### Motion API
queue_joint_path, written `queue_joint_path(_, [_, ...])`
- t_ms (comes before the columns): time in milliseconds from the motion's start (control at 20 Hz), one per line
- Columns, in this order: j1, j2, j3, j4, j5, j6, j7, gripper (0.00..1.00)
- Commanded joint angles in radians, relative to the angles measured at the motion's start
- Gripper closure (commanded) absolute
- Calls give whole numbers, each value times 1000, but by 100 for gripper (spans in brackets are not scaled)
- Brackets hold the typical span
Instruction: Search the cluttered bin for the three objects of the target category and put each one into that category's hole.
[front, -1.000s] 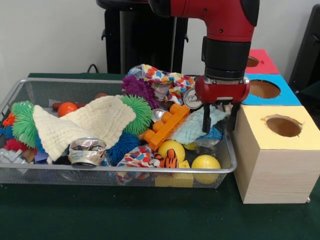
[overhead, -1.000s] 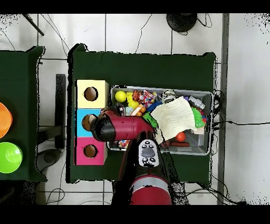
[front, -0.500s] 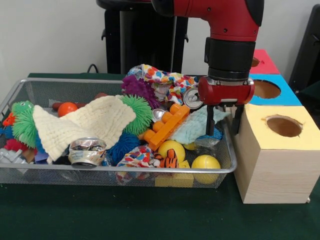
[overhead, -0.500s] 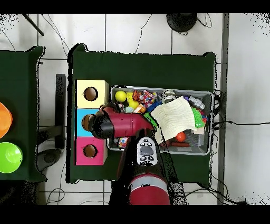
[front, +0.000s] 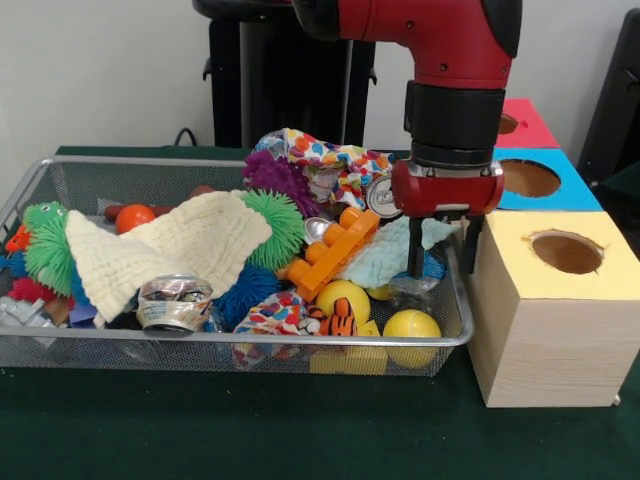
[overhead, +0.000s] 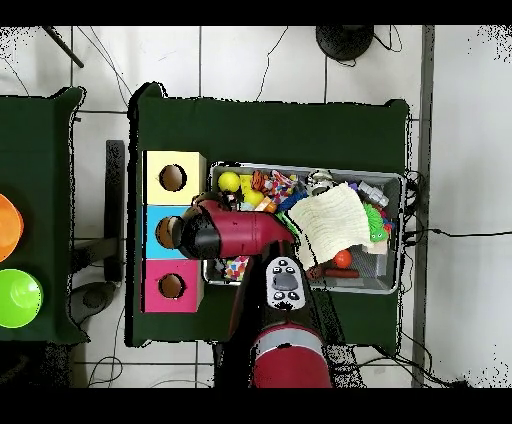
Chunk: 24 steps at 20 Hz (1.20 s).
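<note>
The wire bin (front: 60, 185) sits on the green surface (front: 300, 430), packed with clutter. Far left of the jaws: a green fuzzy toy (front: 45, 245) and a cream knitted cloth (front: 170, 245) draped over the pile, with a crushed can (front: 173, 303) below its lower edge. Nearer the jaws: a purple fuzzy ball (front: 280, 175), a multicoloured patterned cloth (front: 335, 160), an orange block piece (front: 330, 250) lying diagonally, and a silver can end (front: 384, 196) just left of the wrist. Two yellow balls (front: 412, 325) lie below the jaws against the bin's near wall.

The gripper (front: 440, 255) hangs at the bin's right end, its two black fingers (front: 414, 255) pointing down and standing apart, so the jaws are open. A pale blue cloth (front: 395, 250) lies directly behind and between the fingers; contact cannot be confirmed, and nothing appears clamped. This cloth and the bin's right wall crowd the jaws.

Immediately right of the jaws stands the yellow-topped box (front: 550, 310) with its round hole (front: 567, 252); behind it are the blue-topped box (front: 545, 180) and the pink-topped box (front: 525, 122). The target category cannot be determined.

Compared with half a second ago, the gripper has barely moved; bin contents are unchanged.
</note>
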Motion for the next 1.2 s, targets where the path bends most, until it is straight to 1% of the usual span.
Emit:
queue_joint_path(50, [-81, 77, 112, 32, -50, -6, 79, 0])
queue_joint_path(350, [-100, 83, 117, 41, -68, -29, 81, 0])
queue_joint_path(700, [-105, 88, 121, 47, -78, -37, 96, 0])
queue_joint_path(900, [-103, 83, 128, 71, -83, -39, 104, 0])
queue_joint_path(1050, [-98, 94, 129, 81, -86, -57, 117, 0])
queue_joint_path(1200, [-95, 120, 132, 88, -84, -78, 136, 0])
